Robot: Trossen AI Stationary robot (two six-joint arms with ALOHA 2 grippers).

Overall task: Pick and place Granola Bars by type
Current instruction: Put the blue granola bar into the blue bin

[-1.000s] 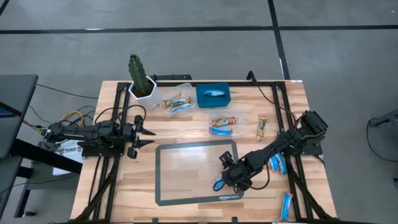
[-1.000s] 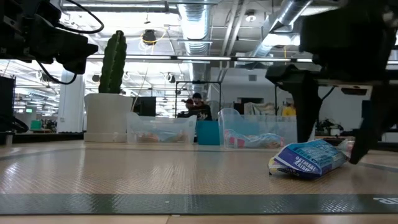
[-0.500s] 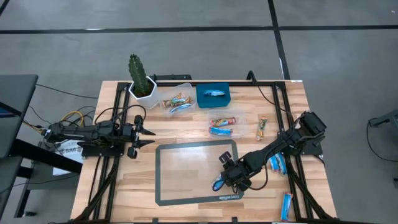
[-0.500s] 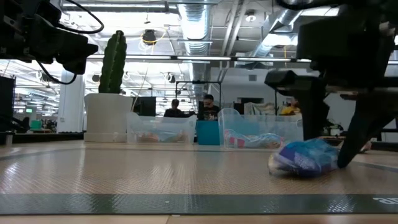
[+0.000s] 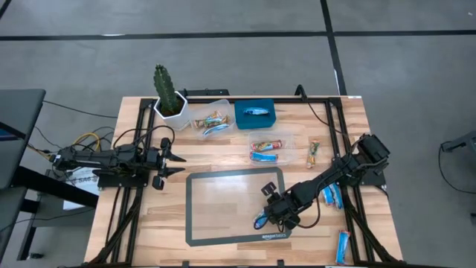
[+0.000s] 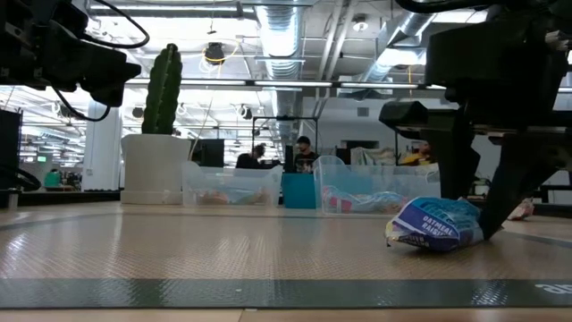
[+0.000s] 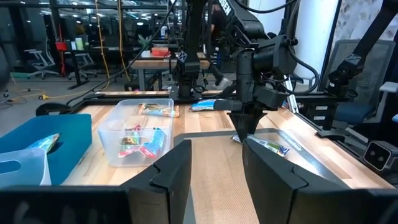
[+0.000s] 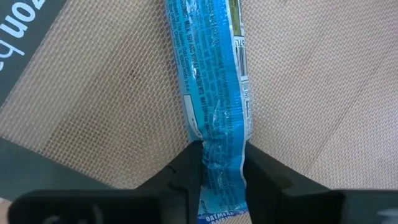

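A bright blue granola bar (image 8: 214, 81) lies on the dark-edged mesh mat (image 5: 223, 197), near the mat's front right corner. My right gripper (image 5: 265, 218) stands over its near end and is shut on it; the low view shows the bar (image 6: 433, 224) between the two dark fingers. My left gripper (image 5: 175, 159) hangs level over the table's left side, open, with nothing between its fingers (image 7: 177, 177). More bars lie in two clear tubs (image 5: 212, 119) (image 5: 270, 147) and in the blue bin (image 5: 256, 114). My right gripper pinches the blue bar's two long edges (image 8: 219, 152) between its two fingers (image 8: 186, 174), close to one end of the wrapper. The fingers come steeply from above and lie across the bar. The bar lies flat on the mat, its other end stretching away from the gripper.
A cactus in a white pot (image 5: 169, 103) stands at the far left. Loose on the wood to the right lie a tan bar (image 5: 313, 152) and three blue bars (image 5: 331, 195) (image 5: 343, 246). Black frame rails run along the table's left and right sides.
My right gripper has shut: its fingers stood wide on either side of the blue bar and have come in against its long edges. The hand has stayed in place. The bar's wrapper has shifted a little between the fingers and remains on the mat.
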